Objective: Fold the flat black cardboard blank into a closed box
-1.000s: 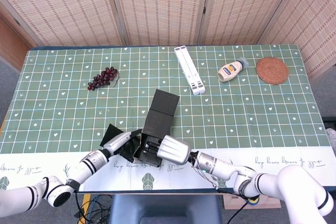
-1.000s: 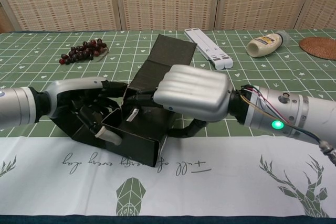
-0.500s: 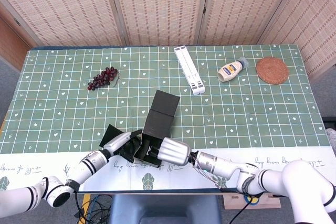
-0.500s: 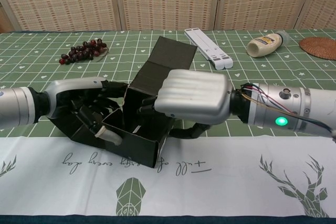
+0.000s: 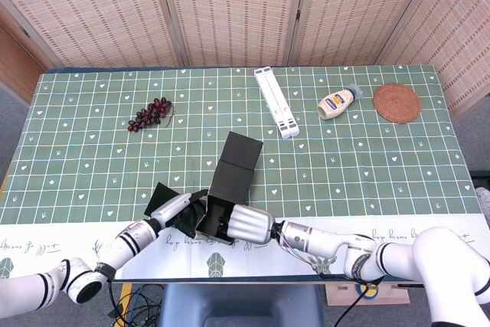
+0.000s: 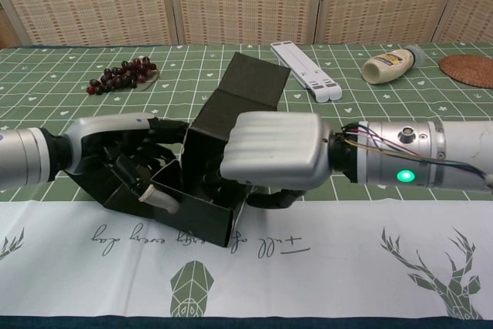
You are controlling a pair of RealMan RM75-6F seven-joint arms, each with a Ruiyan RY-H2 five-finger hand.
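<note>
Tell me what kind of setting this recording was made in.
Probably a staged indoor test area, not a home: a table with a green grid-patterned cloth, woven folding screens behind it, and unrelated props such as grapes and a mayonnaise bottle.

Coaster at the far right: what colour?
Reddish-brown woven coaster, clearest in the head view.

Both views are bright and evenly lit, pretty soft light with only faint shadows under stuff on the table, and the sharpness holds up edge to edge. The chest view has smooth highlights on the silver shell of the right hand [image 6: 269,152] at center frame, while the black box [image 6: 219,167] just swallows light so its inside is basically murk. The head view bends a little toward the corners, wide-angle style.
</note>
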